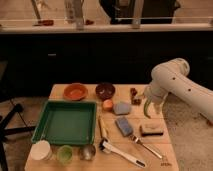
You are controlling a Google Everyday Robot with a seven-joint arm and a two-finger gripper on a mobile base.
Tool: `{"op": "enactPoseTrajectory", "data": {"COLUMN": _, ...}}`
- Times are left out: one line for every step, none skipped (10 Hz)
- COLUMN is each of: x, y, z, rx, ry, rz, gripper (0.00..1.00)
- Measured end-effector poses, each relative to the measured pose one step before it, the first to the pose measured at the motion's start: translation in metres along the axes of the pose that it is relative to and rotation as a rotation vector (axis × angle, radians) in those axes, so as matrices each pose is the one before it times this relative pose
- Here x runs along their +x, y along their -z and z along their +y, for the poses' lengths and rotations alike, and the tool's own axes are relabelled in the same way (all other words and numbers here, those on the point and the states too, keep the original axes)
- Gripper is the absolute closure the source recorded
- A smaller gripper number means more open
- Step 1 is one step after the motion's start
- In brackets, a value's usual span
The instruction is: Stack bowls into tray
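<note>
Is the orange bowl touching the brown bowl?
Apart. The camera view shows a strip of table between the orange bowl and the brown bowl. The gripper hangs off to the right, near neither.

- Along the back, a pale counter [105,26] topping dark cabinet fronts [90,60].
- In the middle, a light wooden table [161,152].
- Underneath, speckled grey floor [192,145].
- At the left edge, a black chair base [11,117].
- Dim, warm light throughout.
- Over the table's right side, the gripper [148,109].
</note>
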Motion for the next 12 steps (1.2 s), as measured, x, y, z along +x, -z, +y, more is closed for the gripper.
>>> {"op": "enactPoseTrajectory", "data": {"x": 0.00169, "y": 0.00068, "z": -0.01353, "rx": 0.02119, "ry": 0.07912, "rz": 0.02168, "gripper": 0.2}}
{"op": "enactPoseTrajectory", "data": {"x": 0.00501, "y": -0.00165, "z": -0.01846, "rx": 0.03066, "ry": 0.10806, "rz": 0.02071, "gripper": 0.2}}
{"op": "enactPoseTrajectory", "data": {"x": 0.00626, "y": -0.00306, "z": -0.00725, "rx": 0.01573, "ry": 0.04642, "rz": 0.01004, "gripper": 0.2}}
{"op": "enactPoseTrajectory", "data": {"x": 0.00476, "y": -0.00374, "z": -0.00658, "rx": 0.00985, "ry": 0.02005, "rz": 0.00161, "gripper": 0.2}}
{"op": "enactPoseTrajectory", "data": {"x": 0.00421, "y": -0.0095, "z": -0.01234, "rx": 0.01327, "ry": 0.02339, "rz": -0.00993, "gripper": 0.2}}
{"op": "enactPoseTrajectory", "data": {"x": 0.00375, "y": -0.01118, "z": -0.0149, "rx": 0.00783, "ry": 0.02366, "rz": -0.00882, "gripper": 0.2}}
{"op": "enactPoseTrajectory", "data": {"x": 0.00384, "y": -0.00767, "z": -0.00622, "rx": 0.00214, "ry": 0.00878, "rz": -0.00611, "gripper": 0.2}}
{"op": "enactPoseTrajectory", "data": {"x": 0.00739, "y": -0.01047, "z": -0.01278, "rx": 0.00585, "ry": 0.01575, "rz": -0.00807, "gripper": 0.2}}
{"op": "enactPoseTrajectory", "data": {"x": 0.00347, "y": -0.00824, "z": -0.01276, "rx": 0.01062, "ry": 0.01511, "rz": -0.01277, "gripper": 0.2}}
{"op": "enactPoseTrajectory", "data": {"x": 0.0039, "y": -0.00739, "z": -0.00525, "rx": 0.00396, "ry": 0.00863, "rz": -0.01296, "gripper": 0.2}}
{"op": "enactPoseTrajectory", "data": {"x": 0.00088, "y": -0.00186, "z": -0.00216, "rx": 0.00267, "ry": 0.00213, "rz": -0.00452, "gripper": 0.2}}
{"op": "enactPoseTrajectory", "data": {"x": 0.0, "y": 0.00023, "z": 0.00118, "rx": -0.00055, "ry": -0.00175, "rz": -0.0002, "gripper": 0.2}}
